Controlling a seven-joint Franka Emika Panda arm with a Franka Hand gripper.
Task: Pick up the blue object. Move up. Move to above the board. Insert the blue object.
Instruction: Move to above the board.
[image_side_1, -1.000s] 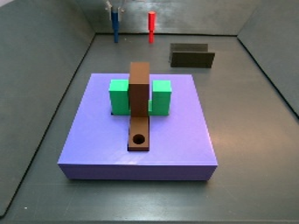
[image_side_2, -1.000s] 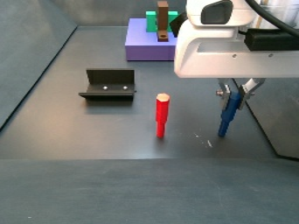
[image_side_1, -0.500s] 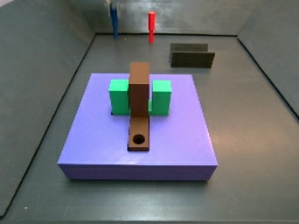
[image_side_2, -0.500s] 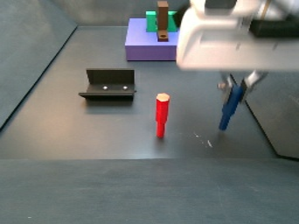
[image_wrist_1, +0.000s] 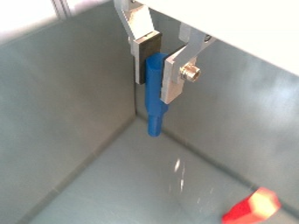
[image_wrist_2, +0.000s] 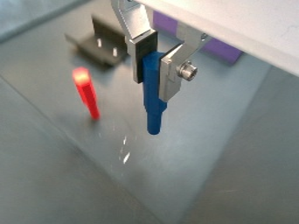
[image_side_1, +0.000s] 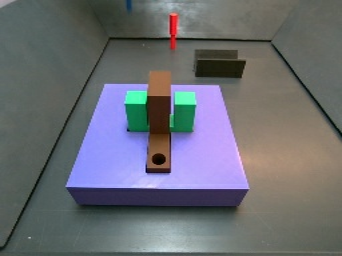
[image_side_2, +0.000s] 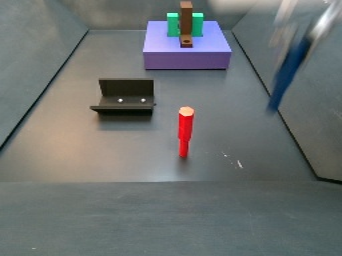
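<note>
The gripper (image_wrist_1: 163, 59) is clamped on the blue peg (image_wrist_1: 153, 94): in both wrist views its flat silver fingers (image_wrist_2: 176, 68) with dark pads press the upper part of the stepped rod, whose narrower lower end hangs free above the matte grey worktop (image_wrist_1: 105, 166). In a side view the peg (image_side_2: 294, 62) appears as a blurred blue streak at the upper right of the frame, well clear of the floor. The red peg (image_side_2: 185, 132), a thin cylinder with a pale top, stands upright near the centre of that frame. The dark L-shaped fixture (image_side_2: 124, 97) sits to its left. The board (image_side_1: 160, 135), a long narrow brown plank with a round hole near its near end, stands between two green blocks (image_side_1: 136, 110) on a flat lavender slab (image_side_1: 114, 160), well apart from the held peg.
</note>
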